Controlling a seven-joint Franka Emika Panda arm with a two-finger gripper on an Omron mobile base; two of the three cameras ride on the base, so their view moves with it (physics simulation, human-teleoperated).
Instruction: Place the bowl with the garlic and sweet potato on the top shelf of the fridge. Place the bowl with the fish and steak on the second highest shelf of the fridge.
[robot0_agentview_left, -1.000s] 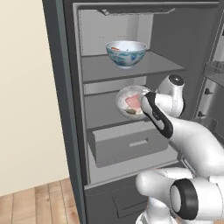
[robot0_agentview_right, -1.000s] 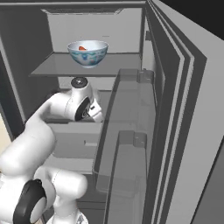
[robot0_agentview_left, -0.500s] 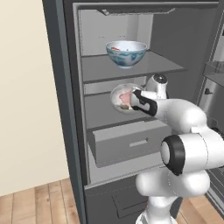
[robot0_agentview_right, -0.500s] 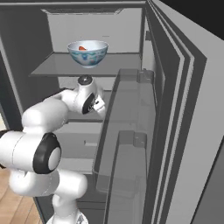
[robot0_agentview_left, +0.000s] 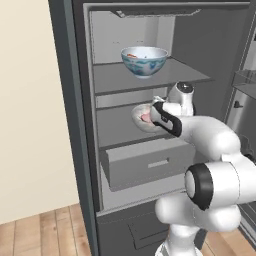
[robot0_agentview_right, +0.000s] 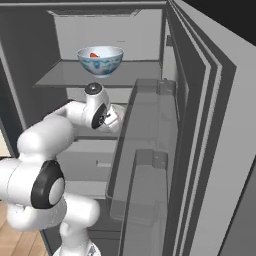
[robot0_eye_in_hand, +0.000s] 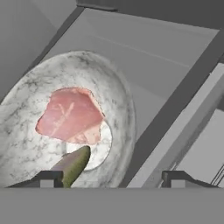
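On the fridge's top shelf (robot0_agentview_left: 165, 77) stands a blue-and-white bowl (robot0_agentview_left: 144, 61) (robot0_agentview_right: 100, 60) with something orange inside. A marbled white bowl (robot0_eye_in_hand: 30, 144) (robot0_agentview_left: 140, 115) sits on the second shelf (robot0_eye_in_hand: 148, 65), holding a pink steak (robot0_eye_in_hand: 70, 116) and an olive-green fish (robot0_eye_in_hand: 73, 164). My gripper (robot0_eye_in_hand: 109, 178) (robot0_agentview_left: 151, 116) is open, its fingertips (robot0_eye_in_hand: 47, 177) wide apart on either side of the bowl's near rim. In the right base view the hand (robot0_agentview_right: 111, 119) hides most of this bowl.
A grey drawer (robot0_agentview_left: 145, 162) juts out just below the second shelf. The open fridge door with its clear bins (robot0_agentview_right: 150, 150) stands close on the right. The fridge's left wall (robot0_agentview_left: 75, 125) bounds the shelves.
The jaws have opened and let go of the marbled bowl's rim. The bowl has come down slightly onto the second shelf. The arm has reached a little further in.
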